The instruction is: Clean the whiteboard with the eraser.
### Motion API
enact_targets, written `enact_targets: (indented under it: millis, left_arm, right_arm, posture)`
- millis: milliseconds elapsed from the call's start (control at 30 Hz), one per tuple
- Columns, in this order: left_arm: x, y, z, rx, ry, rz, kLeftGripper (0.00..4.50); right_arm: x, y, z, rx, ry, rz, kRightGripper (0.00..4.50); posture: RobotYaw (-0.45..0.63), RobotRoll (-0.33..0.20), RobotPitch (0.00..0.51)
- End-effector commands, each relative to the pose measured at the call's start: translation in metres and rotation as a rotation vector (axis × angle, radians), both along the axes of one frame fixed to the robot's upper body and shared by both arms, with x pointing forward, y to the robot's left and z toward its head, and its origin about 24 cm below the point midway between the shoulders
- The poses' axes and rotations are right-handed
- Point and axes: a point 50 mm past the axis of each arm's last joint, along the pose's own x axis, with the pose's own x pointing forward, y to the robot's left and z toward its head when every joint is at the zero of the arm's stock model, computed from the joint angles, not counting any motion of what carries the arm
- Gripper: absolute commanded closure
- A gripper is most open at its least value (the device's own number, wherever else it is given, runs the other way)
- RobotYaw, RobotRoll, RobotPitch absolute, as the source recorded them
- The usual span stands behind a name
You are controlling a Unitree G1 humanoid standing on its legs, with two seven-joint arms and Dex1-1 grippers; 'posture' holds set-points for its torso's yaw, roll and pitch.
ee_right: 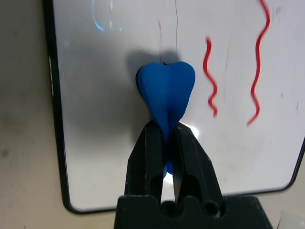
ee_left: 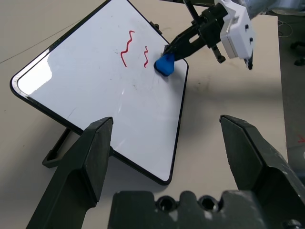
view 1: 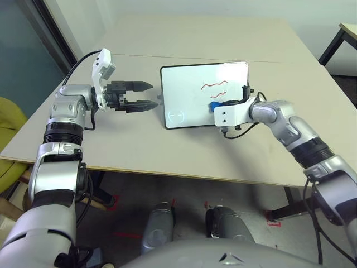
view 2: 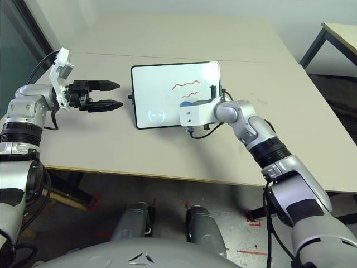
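Nearest you, your right claw [ee_right: 164, 126] pinches the blue eraser [ee_right: 165, 90] over the board's [view 1: 192, 97] near half, just beside the shorter of two red squiggles [ee_right: 211, 78]; out to the left, your left claw [view 1: 146, 96] hangs spread, its tips pointing at the board's side, and beyond, the table [view 1: 184, 39] runs back to the pale wall [view 1: 223, 6]

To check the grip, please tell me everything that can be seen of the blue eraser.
The eraser is bright blue and bone-shaped, with a two-lobed end and a narrow middle; it looks like soft foam. The right gripper's fingers pinch that middle. It is at the whiteboard's surface, beside the shorter red squiggle.
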Motion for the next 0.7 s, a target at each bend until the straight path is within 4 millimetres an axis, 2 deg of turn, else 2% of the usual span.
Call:
enact_targets:
  millis: [33, 200, 367, 467, 700]
  left_arm:
    - [0.002, -0.002, 0.004, -0.001, -0.013, 0.000, 0.00]
    - [0.002, -0.001, 0.004, 0.001, -0.012, -0.001, 0.00]
    - [0.002, -0.001, 0.004, 0.003, -0.011, -0.002, 0.00]
    - [0.002, -0.002, 0.004, 0.004, -0.010, -0.004, 0.00]
    - [0.003, -0.003, 0.005, 0.004, -0.012, -0.007, 0.00]
  right_arm:
    - [0.000, -0.014, 0.001, 0.012, 0.011, -0.036, 4.44]
    - [-0.001, -0.017, 0.016, 0.192, 0.044, -0.056, 4.44]
    - [0.001, -0.024, 0.030, 0.253, 0.016, -0.074, 4.44]
    - [0.004, -0.028, 0.036, 0.261, -0.006, -0.091, 4.44]
    - [0.008, -0.030, 0.030, 0.191, -0.026, -0.093, 4.44]
  posture:
    - [0.14, 0.000, 0.015]
    - [0.14, 0.000, 0.017]
    - [0.14, 0.000, 0.019]
    - [0.14, 0.000, 0.019]
    - [0.14, 0.000, 0.019]
